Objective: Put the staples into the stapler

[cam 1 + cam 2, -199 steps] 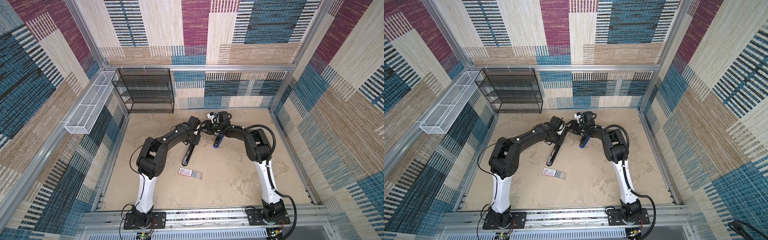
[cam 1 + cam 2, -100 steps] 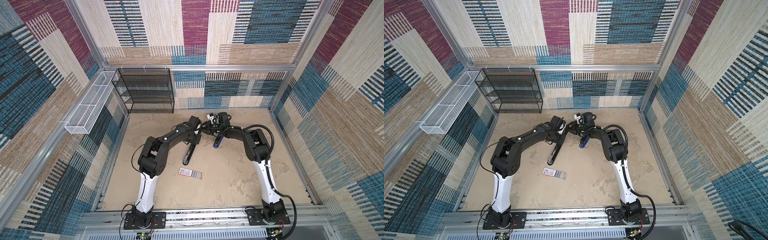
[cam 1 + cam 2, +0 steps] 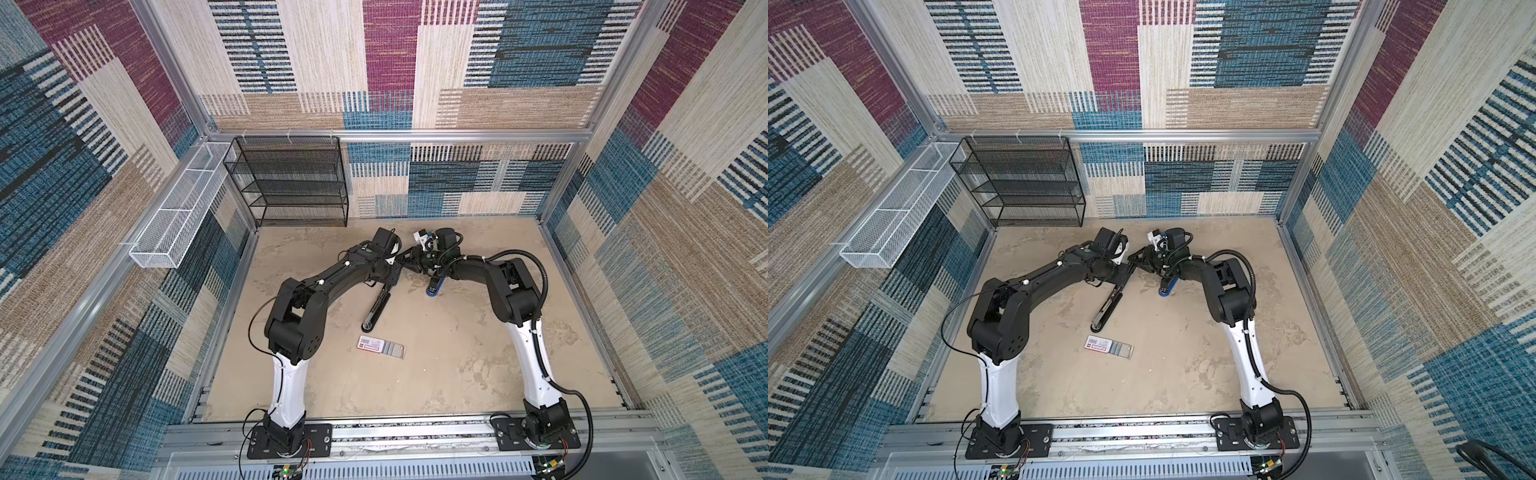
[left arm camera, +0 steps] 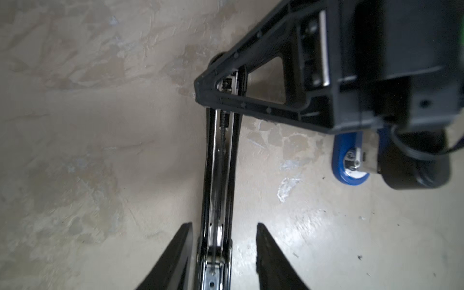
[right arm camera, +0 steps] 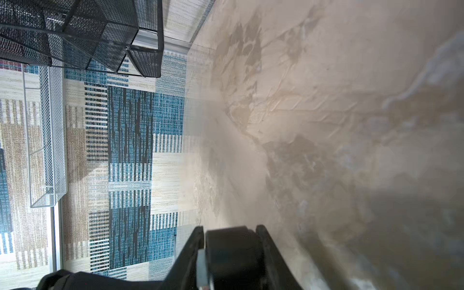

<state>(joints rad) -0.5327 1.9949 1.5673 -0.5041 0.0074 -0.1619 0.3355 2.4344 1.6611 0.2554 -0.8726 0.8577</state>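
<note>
The stapler lies opened at the far middle of the table, its black magazine arm (image 3: 376,307) (image 3: 1106,307) flat, and a separate blue-edged thing lies to the right. In the left wrist view the metal channel (image 4: 221,163) runs between my left gripper's (image 4: 223,224) open fingers, with a gap on each side. My right gripper (image 5: 229,227) is shut on a black part of the stapler and hangs just above the magazine (image 3: 409,262). The staples (image 3: 381,347) (image 3: 1109,347), a small clear tray with a white-and-red card, lie nearer the front, apart from both grippers.
A black mesh shelf (image 3: 291,183) stands against the back wall at the left. A white wire basket (image 3: 174,216) hangs on the left wall. Patterned walls close in the table on three sides.
My left gripper's fingers have spread apart around the magazine. My right gripper's fingers have closed in. Both arms have hardly shifted.
</note>
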